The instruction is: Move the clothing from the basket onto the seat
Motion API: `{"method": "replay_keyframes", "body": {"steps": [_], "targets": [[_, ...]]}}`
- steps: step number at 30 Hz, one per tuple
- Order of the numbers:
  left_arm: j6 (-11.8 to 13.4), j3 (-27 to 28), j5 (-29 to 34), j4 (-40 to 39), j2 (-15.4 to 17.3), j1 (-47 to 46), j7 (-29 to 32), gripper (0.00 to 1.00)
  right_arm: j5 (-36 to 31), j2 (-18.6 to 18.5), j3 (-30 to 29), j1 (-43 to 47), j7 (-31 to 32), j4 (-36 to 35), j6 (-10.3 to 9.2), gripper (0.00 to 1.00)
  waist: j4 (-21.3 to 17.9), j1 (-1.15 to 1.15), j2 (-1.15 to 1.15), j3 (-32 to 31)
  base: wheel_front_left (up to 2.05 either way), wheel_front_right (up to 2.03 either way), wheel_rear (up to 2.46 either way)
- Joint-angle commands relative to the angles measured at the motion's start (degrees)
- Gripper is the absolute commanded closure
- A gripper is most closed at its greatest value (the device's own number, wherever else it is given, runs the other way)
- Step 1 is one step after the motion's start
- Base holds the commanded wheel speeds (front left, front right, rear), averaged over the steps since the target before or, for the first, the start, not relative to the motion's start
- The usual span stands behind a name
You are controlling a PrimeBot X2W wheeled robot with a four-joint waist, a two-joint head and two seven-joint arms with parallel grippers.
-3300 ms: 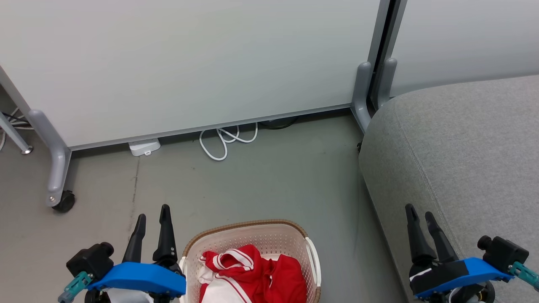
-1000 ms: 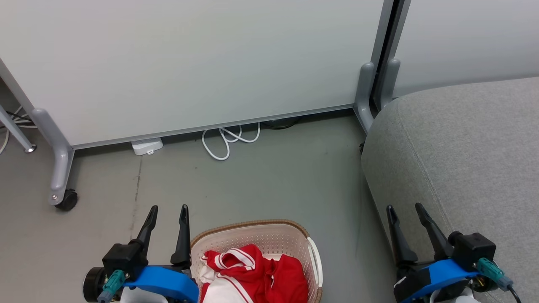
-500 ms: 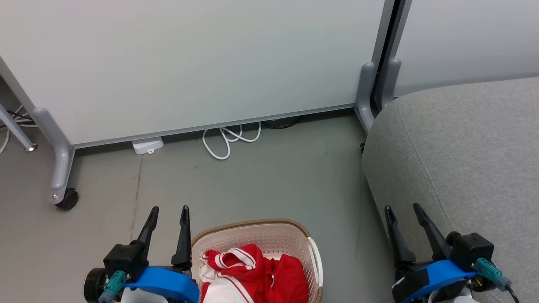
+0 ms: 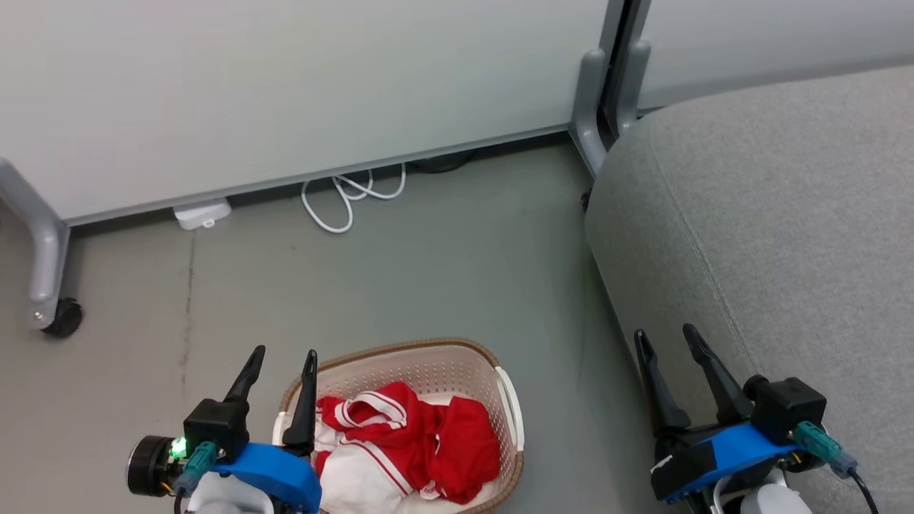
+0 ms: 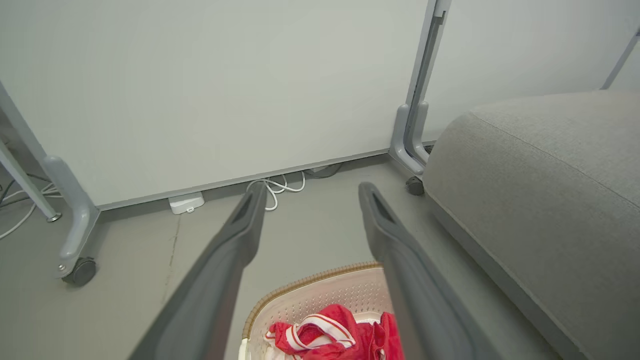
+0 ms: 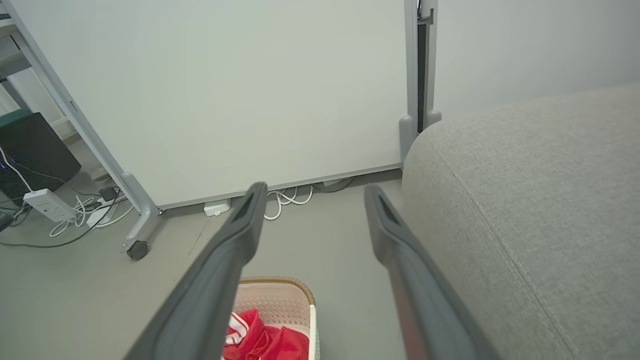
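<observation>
The red clothing with white trim lies crumpled inside the cream basket, which stands on the floor at the bottom centre of the head view. In the left wrist view the clothing lies in the basket below the fingers. My left gripper hovers open at the basket's left edge, nothing between its fingers. My right gripper stands open and empty beside the front corner of the grey seat. The right wrist view has the seat on the right and the basket low at centre.
A white partition panel on grey legs with a castor stands behind the floor. A looped white cable and a white adapter lie at its base. Bare grey floor lies between basket and seat.
The head camera has tipped down and shifted, so the whole scene slid up and left. Since 3.3 s ago both grippers have turned; basket and clothing have not moved.
</observation>
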Motion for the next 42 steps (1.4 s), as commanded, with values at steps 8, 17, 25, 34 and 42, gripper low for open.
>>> {"method": "replay_keyframes", "body": {"steps": [8, 17, 25, 34, 42], "targets": [[-0.3, -5.2, 1.6, 8.9, 5.0, -8.0, 0.1, 0.00, 1.9, -0.2, 1.3, -5.2, -1.0, -1.3, 0.01, 0.00, -8.0, 0.00, 0.00, 13.4, 0.00, 0.00, 0.00], [-0.3, -9.8, 0.3, 16.7, 8.3, -15.8, -0.1, 0.00, 3.4, -0.2, 2.9, -10.5, -1.3, -2.2, 0.01, 0.00, -11.9, 0.00, 0.00, 22.9, 0.00, 0.00, 0.00], [-0.3, -12.0, 1.5, 21.7, 9.6, -22.1, -0.2, 0.00, 4.3, -0.2, 4.2, -14.3, -1.3, -4.9, 0.01, 0.00, -14.3, 0.00, 0.00, 31.5, 0.00, 0.00, 0.00], [-0.3, -15.0, 1.7, 27.1, 11.2, -26.9, -0.3, 0.00, 5.5, -0.2, 5.4, -16.6, -1.3, -6.0, 0.01, 0.00, -15.2, 0.00, 0.00, 36.8, 0.00, 0.00, 0.00], [0.4, -15.9, 1.9, 33.0, 11.5, -29.9, 0.3, 0.00, 6.8, -0.2, 6.4, -17.3, -1.3, -6.3, 0.01, 0.00, -16.4, 0.00, 0.00, 39.4, 0.00, 0.00, 0.00]]}}
